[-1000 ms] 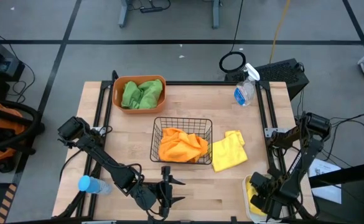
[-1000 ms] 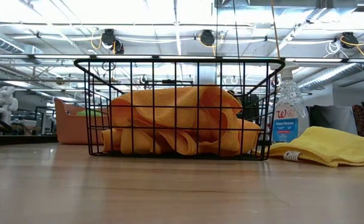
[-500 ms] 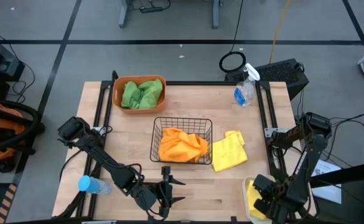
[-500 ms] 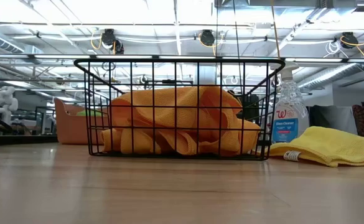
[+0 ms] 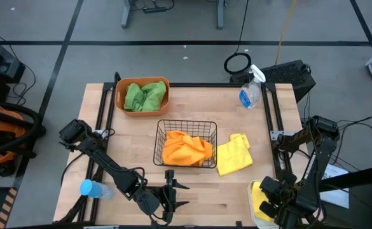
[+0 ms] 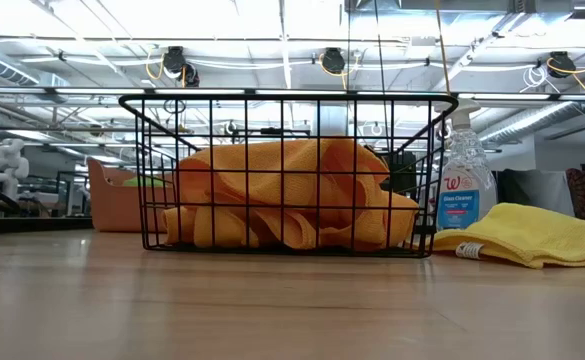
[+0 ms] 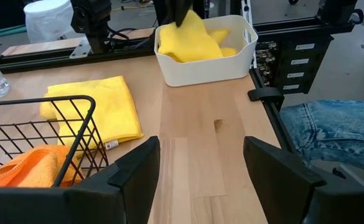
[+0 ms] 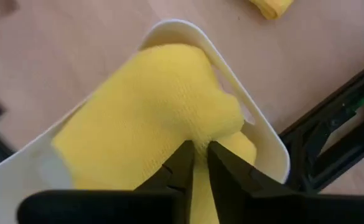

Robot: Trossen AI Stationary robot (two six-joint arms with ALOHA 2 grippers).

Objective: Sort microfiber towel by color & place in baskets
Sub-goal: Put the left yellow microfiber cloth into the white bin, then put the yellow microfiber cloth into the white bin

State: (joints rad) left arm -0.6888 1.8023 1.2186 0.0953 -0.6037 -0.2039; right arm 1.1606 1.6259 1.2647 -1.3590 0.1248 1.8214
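A pale wood tabletop (image 5: pixel 192 191) carries a sorting job nearly done. The black wire basket (image 5: pixel 186 143), an open square grid, holds rumpled orange towels (image 5: pixel 184 150); the orange tub (image 5: pixel 142 95) at the far left corner, smooth plastic, holds green towels (image 5: pixel 145 95). A flat, folded yellow towel (image 5: pixel 233 153) lies loose on the wood just beside the basket, not yet binned.

At the near right corner the white bin (image 8: pixel 256 134), a thin-walled rounded rectangle, holds a second fuzzy yellow towel (image 8: pixel 150 112). The right gripper (image 8: pixel 195 163) hangs over it, jaws narrow and pinching a raised peak of that cloth. The left gripper (image 7: pixel 200 163) waits low at the near edge, jaws wide and holding nothing.

The risk looks plain: the plush weave could cling to the jaws if they part too little, so a rising arm might drag the towel back over the rim, or tip the light bin, which sits close to the tabletop edge. The spray bottle (image 5: pixel 250 93), clear with a blue label, stands well apart at the back.
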